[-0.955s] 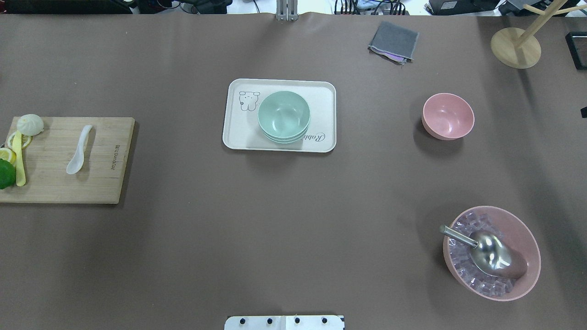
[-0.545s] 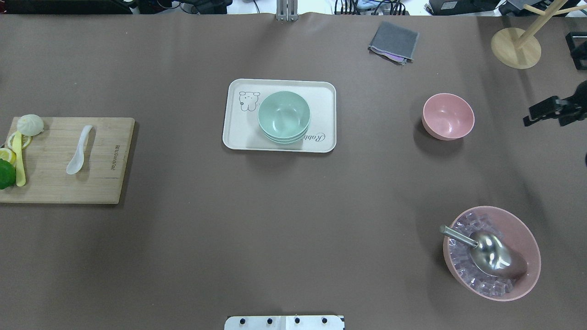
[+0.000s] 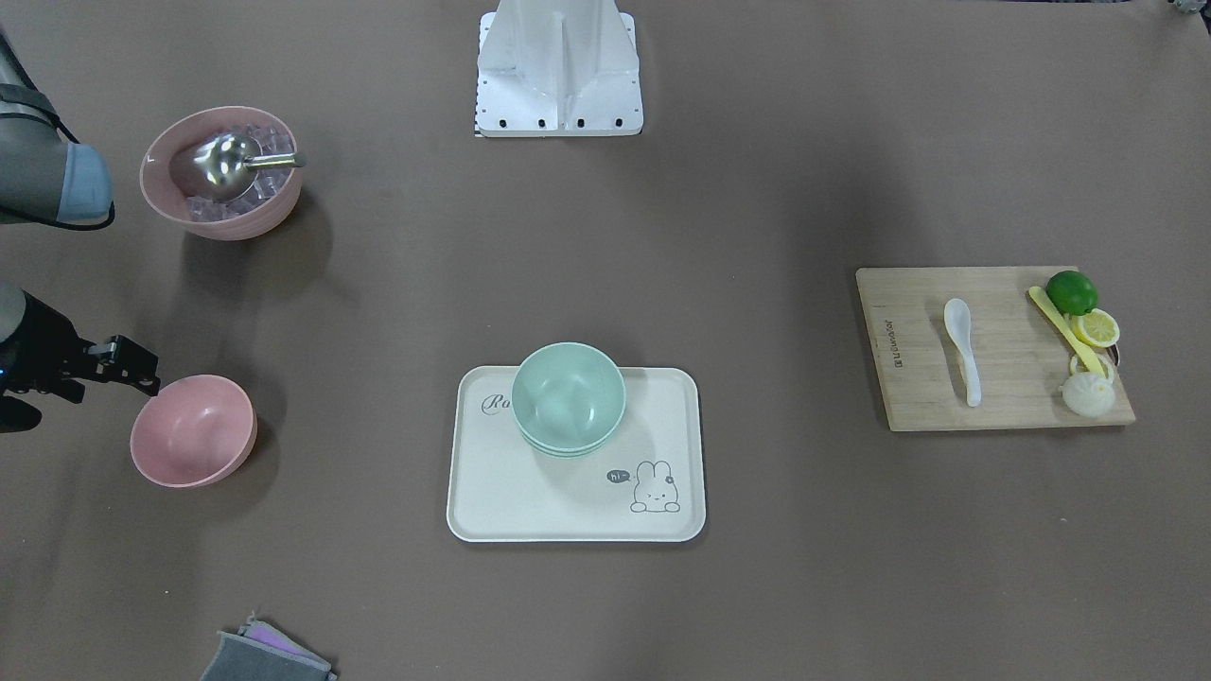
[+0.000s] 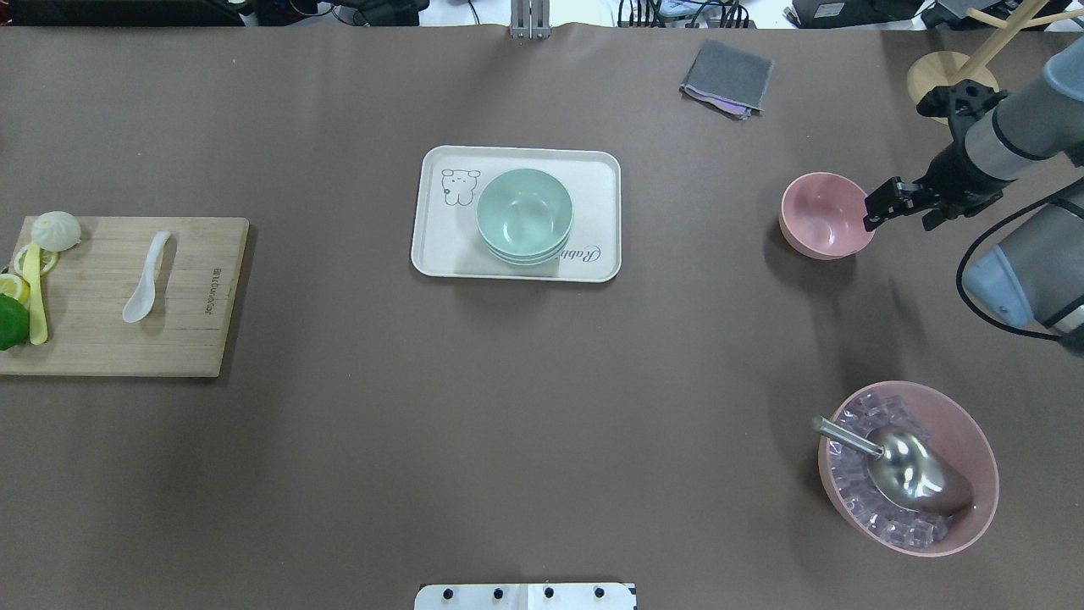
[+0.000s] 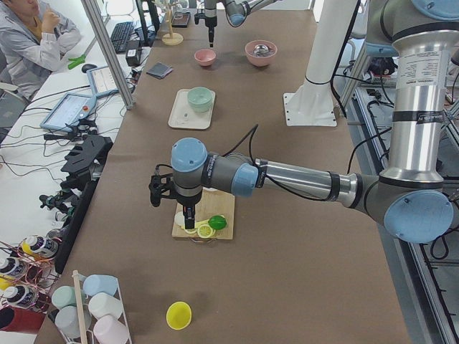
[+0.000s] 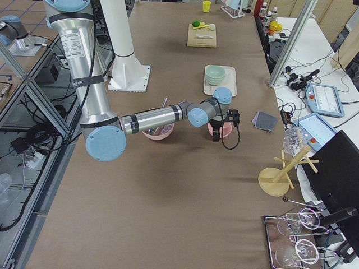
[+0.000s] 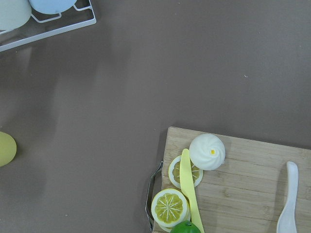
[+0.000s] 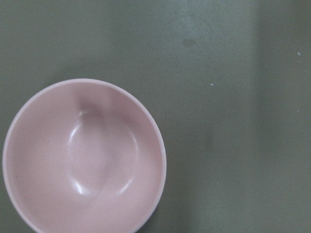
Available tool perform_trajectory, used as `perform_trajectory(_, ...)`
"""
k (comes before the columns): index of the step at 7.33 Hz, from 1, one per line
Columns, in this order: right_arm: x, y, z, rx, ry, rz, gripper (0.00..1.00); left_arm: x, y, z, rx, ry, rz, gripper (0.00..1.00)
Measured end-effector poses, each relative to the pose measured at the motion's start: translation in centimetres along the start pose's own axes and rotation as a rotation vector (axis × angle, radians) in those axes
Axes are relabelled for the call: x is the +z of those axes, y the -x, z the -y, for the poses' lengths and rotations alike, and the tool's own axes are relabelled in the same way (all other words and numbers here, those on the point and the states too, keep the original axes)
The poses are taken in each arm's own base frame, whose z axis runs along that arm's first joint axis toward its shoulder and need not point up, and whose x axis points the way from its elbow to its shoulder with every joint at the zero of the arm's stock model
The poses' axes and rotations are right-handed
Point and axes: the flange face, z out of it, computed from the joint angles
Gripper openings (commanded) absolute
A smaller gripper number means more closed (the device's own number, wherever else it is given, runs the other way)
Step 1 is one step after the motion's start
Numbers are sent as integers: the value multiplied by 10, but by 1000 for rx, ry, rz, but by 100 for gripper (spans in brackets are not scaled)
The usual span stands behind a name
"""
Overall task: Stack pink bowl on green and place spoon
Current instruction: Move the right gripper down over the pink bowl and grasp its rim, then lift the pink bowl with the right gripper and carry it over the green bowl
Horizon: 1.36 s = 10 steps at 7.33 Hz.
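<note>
The small pink bowl [image 4: 827,214] stands upright on the table at the right; it fills the lower left of the right wrist view [image 8: 82,155]. Stacked green bowls [image 4: 524,216] sit on a white tray [image 4: 436,254] at the centre. A white spoon [image 4: 146,278] lies on the wooden cutting board [image 4: 195,339] at the left. My right gripper [image 4: 881,207] hovers at the pink bowl's right rim, looks open and holds nothing. My left gripper [image 5: 185,215] shows only in the exterior left view, above the board's outer end; I cannot tell its state.
A large pink bowl [image 4: 974,457] with ice cubes and a metal scoop stands front right. A grey cloth [image 4: 727,76] and a wooden stand [image 4: 948,89] are at the far right. Lemon slices, a lime, a bun and a yellow knife lie on the board's left end [image 4: 34,280].
My right arm has come in from the right edge and moved left until its gripper reached the pink bowl's right rim. The bowls and the spoon have not moved.
</note>
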Motion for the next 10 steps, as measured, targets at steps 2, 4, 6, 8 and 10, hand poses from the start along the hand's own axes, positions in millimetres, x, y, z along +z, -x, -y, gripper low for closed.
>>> perform_trajectory(2, 8, 10, 19, 36, 5, -5, 80, 0, 0, 0, 1, -2, 1, 98)
perform_trajectory(4, 16, 6, 26, 67, 15, -16, 72, -1, -1, 0, 1, -4, 2, 98)
perform_trajectory(6, 27, -1, 28, 85, 31, -29, 15, -2, -2, 1, 3, -6, 3, 98)
perform_trajectory(8, 35, -2, 31, 103, 44, -36, 0, -3, -3, 2, 4, -8, 3, 98)
perform_trajectory(10, 33, 4, 37, 124, 47, -28, 0, -3, -4, 3, 5, -9, 2, 98)
